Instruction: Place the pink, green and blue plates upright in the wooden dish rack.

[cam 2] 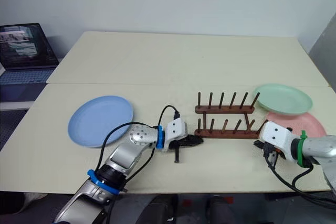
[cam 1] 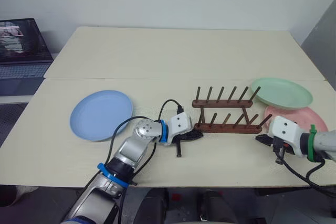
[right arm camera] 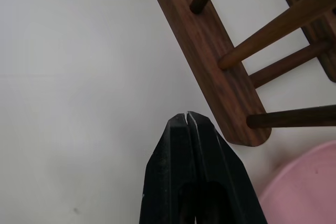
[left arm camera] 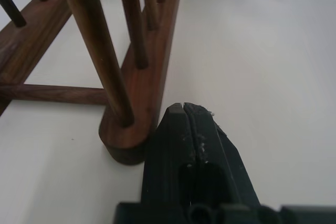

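Note:
The dark wooden dish rack [cam 1: 226,115] stands empty on the table, right of centre, pegs upright. My left gripper [cam 1: 195,135] is shut with nothing in it, its tip at the left end of the rack's near rail [left arm camera: 137,129]. My right gripper [cam 1: 261,138] is also shut and empty, its tip beside the right end of the same rail [right arm camera: 239,114]. The blue plate [cam 1: 102,114] lies flat at the left. The green plate [cam 1: 281,92] lies flat right of the rack, overlapping the pink plate [cam 1: 310,116] beneath it.
A laptop [cam 1: 21,51] sits on a side surface at the far left. The table is two cream tops joined along a seam [cam 1: 157,78] behind the rack. A grey panel [cam 1: 323,45] stands at the far right.

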### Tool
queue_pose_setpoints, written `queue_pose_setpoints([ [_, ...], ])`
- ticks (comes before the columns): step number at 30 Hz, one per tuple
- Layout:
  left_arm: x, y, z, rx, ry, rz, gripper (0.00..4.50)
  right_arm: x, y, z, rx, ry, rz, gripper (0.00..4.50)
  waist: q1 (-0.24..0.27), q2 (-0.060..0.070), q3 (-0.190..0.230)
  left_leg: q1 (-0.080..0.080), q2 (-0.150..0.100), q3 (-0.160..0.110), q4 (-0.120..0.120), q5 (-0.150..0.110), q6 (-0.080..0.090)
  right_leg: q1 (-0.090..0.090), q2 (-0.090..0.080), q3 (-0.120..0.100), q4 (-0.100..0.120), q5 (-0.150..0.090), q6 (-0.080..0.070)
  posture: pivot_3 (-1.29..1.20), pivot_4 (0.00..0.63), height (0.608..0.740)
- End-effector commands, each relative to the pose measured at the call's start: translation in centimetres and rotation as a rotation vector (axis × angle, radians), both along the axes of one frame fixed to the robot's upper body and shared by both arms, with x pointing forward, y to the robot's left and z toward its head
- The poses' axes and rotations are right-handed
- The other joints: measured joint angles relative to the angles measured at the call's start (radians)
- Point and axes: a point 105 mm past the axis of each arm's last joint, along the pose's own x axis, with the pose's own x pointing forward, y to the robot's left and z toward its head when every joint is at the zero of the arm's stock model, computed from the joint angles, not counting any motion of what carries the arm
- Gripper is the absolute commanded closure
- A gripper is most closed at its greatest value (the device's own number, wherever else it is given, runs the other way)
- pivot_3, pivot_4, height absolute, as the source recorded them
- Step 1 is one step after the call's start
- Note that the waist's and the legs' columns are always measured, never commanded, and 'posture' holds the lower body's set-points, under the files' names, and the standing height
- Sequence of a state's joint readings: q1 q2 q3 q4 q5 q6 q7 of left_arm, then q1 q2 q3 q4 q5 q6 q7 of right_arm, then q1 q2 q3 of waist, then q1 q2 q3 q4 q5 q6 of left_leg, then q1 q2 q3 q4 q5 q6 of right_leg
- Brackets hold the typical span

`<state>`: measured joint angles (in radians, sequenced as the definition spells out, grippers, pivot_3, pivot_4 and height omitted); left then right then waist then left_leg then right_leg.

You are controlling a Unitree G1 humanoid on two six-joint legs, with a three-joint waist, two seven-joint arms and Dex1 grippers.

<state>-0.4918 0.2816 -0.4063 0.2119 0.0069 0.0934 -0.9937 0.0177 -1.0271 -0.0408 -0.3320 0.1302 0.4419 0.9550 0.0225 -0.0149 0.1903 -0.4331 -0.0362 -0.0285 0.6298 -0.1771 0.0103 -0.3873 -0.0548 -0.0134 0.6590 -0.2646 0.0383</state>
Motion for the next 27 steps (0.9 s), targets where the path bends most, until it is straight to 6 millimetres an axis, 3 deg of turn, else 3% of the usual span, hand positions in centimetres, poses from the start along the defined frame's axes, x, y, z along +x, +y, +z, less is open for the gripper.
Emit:
queue_pose_setpoints([
  [1, 0.5, -0.6, 0.8, -0.003, -0.055, -0.004, 4.50, 1.2, 0.2, 0.0, -0.031, -0.043, 0.017, 4.48, -0.001, 0.000, 0.000, 0.000, 0.000, 0.000, 0.000, 0.000, 0.000, 0.000, 0.000, 0.000, 0.000, 0.000, 0.000, 0.00, 0.150, 0.740],
  [5, 1.5, -0.6, 0.9, 0.003, -0.077, 0.021, 4.50, 2.5, 0.2, -0.4, -0.045, -0.063, 0.009, 4.48, 0.000, 0.000, 0.000, 0.000, 0.000, 0.000, 0.001, 0.000, 0.000, 0.000, 0.000, 0.000, 0.001, 0.000, 0.001, 0.00, 0.150, 0.740],
  [16, 4.6, -1.2, 2.1, -0.005, -0.181, 0.097, 4.50, 5.0, 0.8, 0.6, -0.022, -0.151, -0.032, 4.48, 0.001, 0.000, 0.000, 0.000, -0.001, 0.001, 0.001, 0.000, 0.001, 0.000, 0.000, 0.001, 0.001, 0.004, -0.002, 0.00, 0.150, 0.740],
  [27, 5.7, -1.9, 2.5, -0.021, -0.198, 0.110, 4.50, 6.8, 0.2, 1.4, -0.035, -0.204, -0.068, 4.48, -0.001, 0.000, 0.000, 0.000, -0.001, 0.002, 0.001, 0.001, 0.001, -0.001, 0.000, 0.000, 0.002, 0.004, -0.002, 0.00, 0.150, 0.740],
])
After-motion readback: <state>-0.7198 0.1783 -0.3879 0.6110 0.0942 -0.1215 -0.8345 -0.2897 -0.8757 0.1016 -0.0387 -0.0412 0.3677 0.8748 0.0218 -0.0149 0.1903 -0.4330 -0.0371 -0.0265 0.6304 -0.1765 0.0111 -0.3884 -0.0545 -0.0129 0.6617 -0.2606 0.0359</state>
